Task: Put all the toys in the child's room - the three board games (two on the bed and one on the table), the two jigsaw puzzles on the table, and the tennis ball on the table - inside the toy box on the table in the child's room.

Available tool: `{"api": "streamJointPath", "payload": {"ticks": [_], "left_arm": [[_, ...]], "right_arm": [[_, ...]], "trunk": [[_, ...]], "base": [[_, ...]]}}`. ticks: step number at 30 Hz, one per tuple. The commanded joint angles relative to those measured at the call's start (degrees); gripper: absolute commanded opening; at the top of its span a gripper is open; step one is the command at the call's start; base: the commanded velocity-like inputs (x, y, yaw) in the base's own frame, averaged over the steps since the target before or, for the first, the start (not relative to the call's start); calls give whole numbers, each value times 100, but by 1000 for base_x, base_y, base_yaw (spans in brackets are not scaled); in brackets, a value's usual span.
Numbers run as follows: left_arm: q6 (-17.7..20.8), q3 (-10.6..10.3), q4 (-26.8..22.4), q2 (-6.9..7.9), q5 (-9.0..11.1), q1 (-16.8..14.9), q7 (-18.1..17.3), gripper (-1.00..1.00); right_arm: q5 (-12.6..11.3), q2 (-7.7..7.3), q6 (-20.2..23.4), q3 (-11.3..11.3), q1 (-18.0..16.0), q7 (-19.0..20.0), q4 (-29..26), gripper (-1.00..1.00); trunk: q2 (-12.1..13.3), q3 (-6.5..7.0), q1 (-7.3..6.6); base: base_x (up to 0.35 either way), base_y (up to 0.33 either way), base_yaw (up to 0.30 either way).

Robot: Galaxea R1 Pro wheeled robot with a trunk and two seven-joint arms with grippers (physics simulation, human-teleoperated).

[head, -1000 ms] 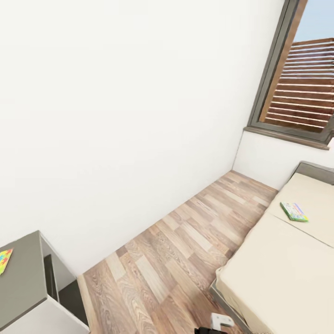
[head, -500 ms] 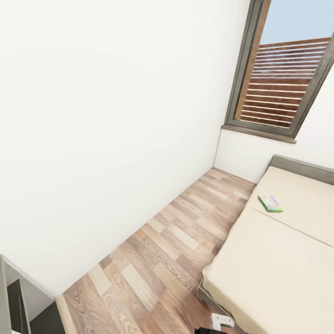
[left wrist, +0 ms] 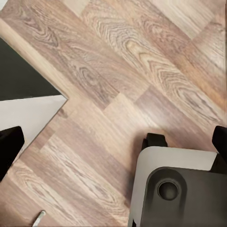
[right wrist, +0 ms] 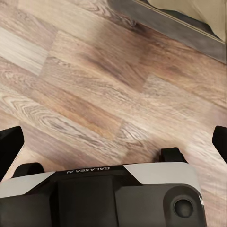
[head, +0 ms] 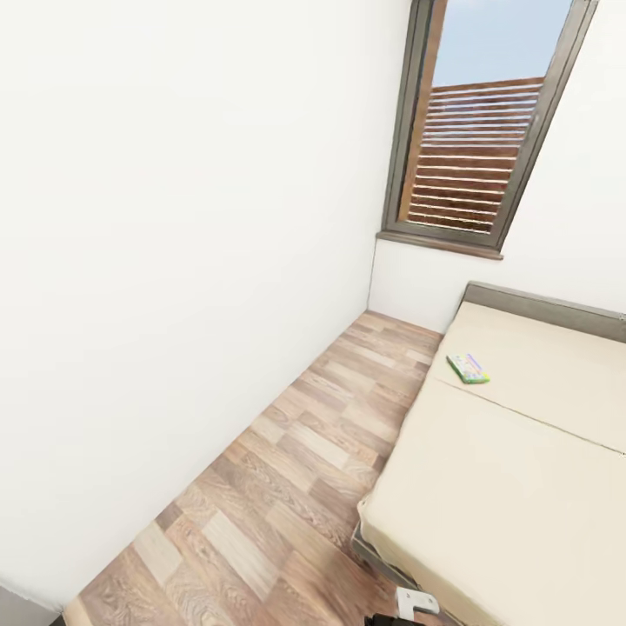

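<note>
A flat green-edged printed board game box (head: 468, 369) lies near the cream mattress bed's (head: 522, 469) floor-side edge, towards the head. Both grippers' black fingers (left wrist: 10, 147) (right wrist: 10, 144) spread wide, empty, above wood plank floor (head: 296, 469).

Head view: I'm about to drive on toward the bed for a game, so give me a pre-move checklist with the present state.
1. Board game in sight on the bed: ok, one lies flat near the far end.
2. Second board game located: not ok, none seen.
3. Wood floor between wall and bed free of obstacles: ok.
4. Left gripper empty, jaws apart: ok.
5. Right gripper empty, jaws apart: ok.
6. Toy box position known: cannot tell.
</note>
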Motion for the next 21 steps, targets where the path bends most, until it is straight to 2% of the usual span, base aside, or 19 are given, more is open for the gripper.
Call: {"api": "streamJointPath", "payload": {"ticks": [1,5,11,21], "left_arm": [[10,29,-6,-1,15,-1,-5,100],[14,29,-6,-1,15,-1,-5,100],[10,29,-6,-1,13,-1,-5,100],[7,29,-6,-1,8,-1,-5,100]], "right_arm": [[-45,1,29,18,-3,-30,-12,100],[-41,1,14,19,-3,-32,-15,100],[-40,1,5,20,-3,-33,-20,100],[-51,1,13,15,-3,-18,-6,100]], "trunk": [[-11,-11,5],[-11,-17,5],[-11,-21,5],[-11,-21,5]], "base": [[192,163,-276],[209,181,-229],[227,197,-93],[221,171,-262]]}}
